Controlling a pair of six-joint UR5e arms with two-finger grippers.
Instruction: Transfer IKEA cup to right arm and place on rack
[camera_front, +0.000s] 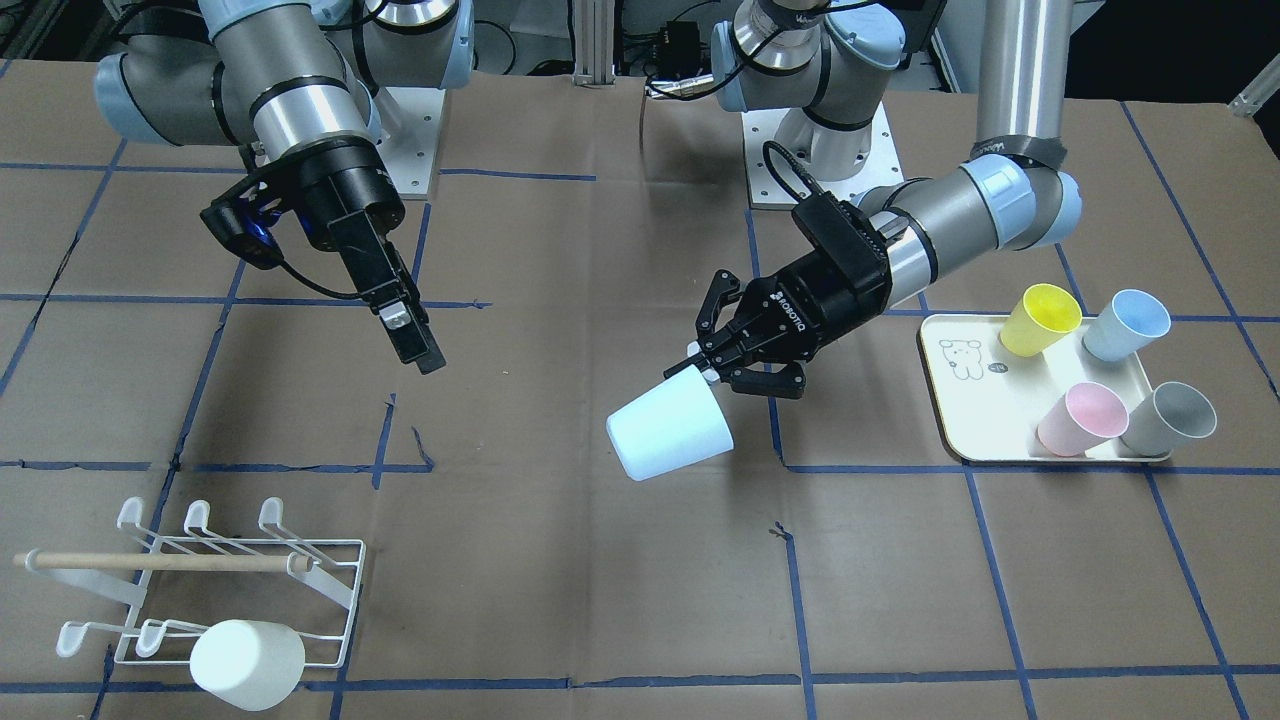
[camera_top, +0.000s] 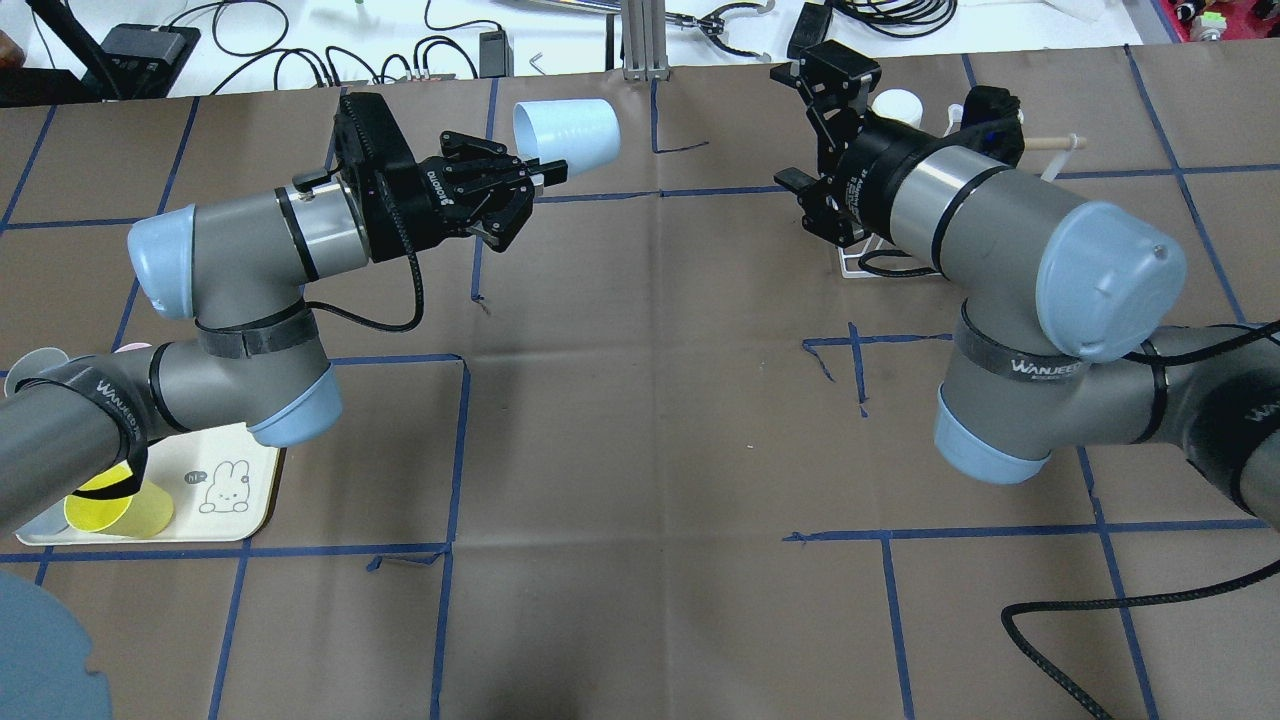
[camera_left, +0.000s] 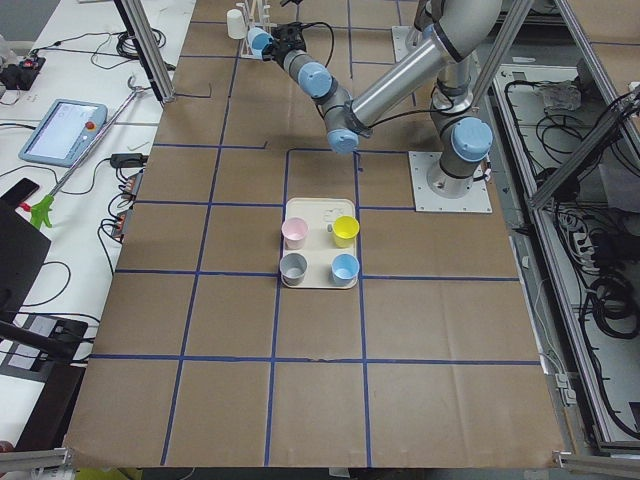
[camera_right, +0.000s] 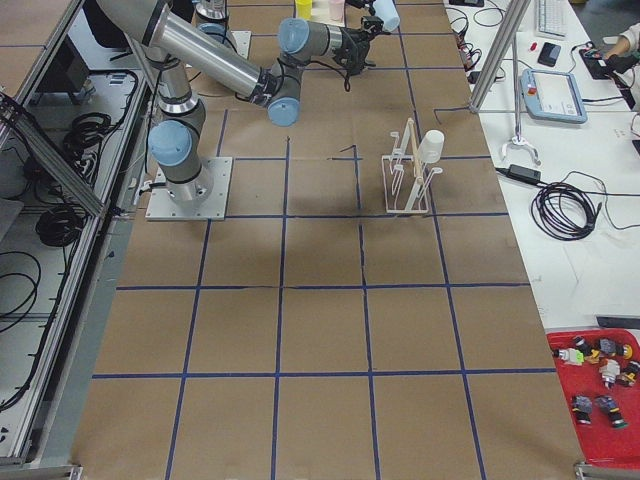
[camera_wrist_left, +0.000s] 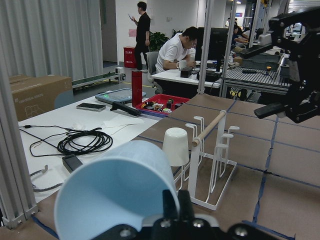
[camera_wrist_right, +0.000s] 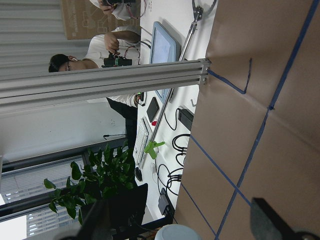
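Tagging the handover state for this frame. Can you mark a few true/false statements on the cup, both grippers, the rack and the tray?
1. The left gripper holds the pale blue cup. True.
2. The right gripper is shut on that cup. False: it is open and apart from the cup.
3. The rack holds no cup. False: a white cup sits on it.
4. The tray carries four cups. True.

The blue-taped brown table (camera_front: 600, 600) carries a white rack (camera_front: 200, 562) and a cream tray (camera_front: 975, 410).
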